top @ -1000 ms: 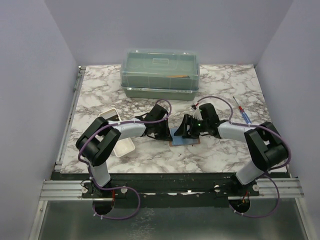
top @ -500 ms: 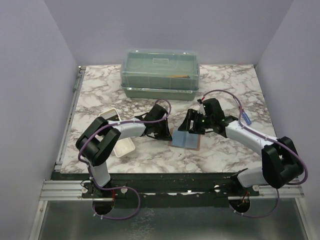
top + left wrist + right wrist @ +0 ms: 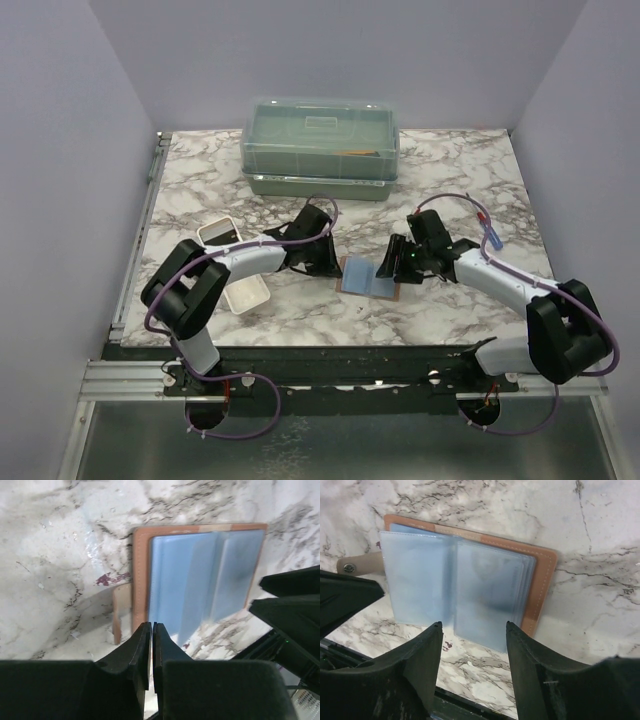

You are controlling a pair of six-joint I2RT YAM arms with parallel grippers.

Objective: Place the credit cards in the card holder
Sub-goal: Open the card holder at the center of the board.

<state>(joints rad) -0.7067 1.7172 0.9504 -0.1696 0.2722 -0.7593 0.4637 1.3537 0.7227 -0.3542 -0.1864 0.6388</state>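
Top: card holder (image 3: 368, 274) lies open and flat on worktop (image 3: 200, 190), near centre, between both tools. Left tool (image 3: 328, 266) at its left edge, right tool (image 3: 392, 262) at its right edge.
Left wrist: left tool clenched, gripping nothing, tips by the holder's brown border.
Right wrist: right tool released, fingers spread over the bluish pockets.

One card holder (image 3: 368, 276) lies at the centre of the frame. One green lidded box (image 3: 320, 148) stands at upper centre, one white tray (image 3: 248, 293) at left, and one red-and-blue pen-like item (image 3: 493, 240) at right. There are two tools: the left tool (image 3: 327, 264) and the right tool (image 3: 390, 266).
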